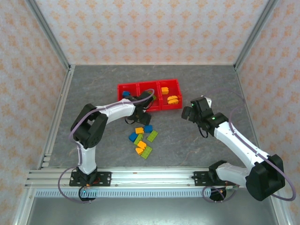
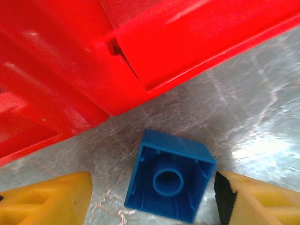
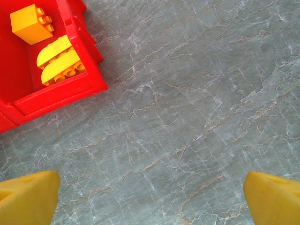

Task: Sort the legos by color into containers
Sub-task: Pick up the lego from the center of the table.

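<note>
On the grey marbled tabletop, your left arm stretches forward. Its pincer is spread around an upturned blue plastic brick, with the red plastic bins just beyond. Your right pincer gapes wide.

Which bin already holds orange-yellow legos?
The rightmost bin, at the row's right end: orange-yellow legos lie inside, whereas the leftmost bin shows a blue lego.

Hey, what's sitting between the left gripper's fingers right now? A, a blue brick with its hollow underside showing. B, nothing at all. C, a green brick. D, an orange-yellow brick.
A: the left wrist view shows a blue brick between the open fingers of the left gripper, its hollow underside and centre tube facing the camera, just beside the red bins.
</note>
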Motion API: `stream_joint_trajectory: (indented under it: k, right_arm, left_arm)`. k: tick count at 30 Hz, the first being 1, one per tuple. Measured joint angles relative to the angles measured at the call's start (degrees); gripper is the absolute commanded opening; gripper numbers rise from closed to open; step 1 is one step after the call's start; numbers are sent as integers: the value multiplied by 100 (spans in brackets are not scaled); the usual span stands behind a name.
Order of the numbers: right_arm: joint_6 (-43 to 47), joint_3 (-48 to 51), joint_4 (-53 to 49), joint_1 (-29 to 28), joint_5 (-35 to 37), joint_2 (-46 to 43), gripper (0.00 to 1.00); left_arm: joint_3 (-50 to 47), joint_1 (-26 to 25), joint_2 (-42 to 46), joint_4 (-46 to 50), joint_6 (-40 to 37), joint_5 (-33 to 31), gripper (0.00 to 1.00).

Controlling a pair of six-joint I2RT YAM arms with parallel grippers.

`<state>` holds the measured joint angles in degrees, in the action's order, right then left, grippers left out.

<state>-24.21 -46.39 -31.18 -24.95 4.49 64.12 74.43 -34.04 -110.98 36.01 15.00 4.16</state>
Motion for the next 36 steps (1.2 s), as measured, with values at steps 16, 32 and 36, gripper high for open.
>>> stream_joint_trajectory:
  k: [16,32,36]
  right_arm:
    - [-24,0,-4,0,2,-44,100]
    - [-26,0,-2,0,0,-44,100]
    - [-48,0,-2,0,0,-44,100]
  left_arm:
    - [317,-48,-286,81,13,273,32]
    - [584,-4,138,127,313,-11,13]
    - [1086,31,573,173,380,-162,13]
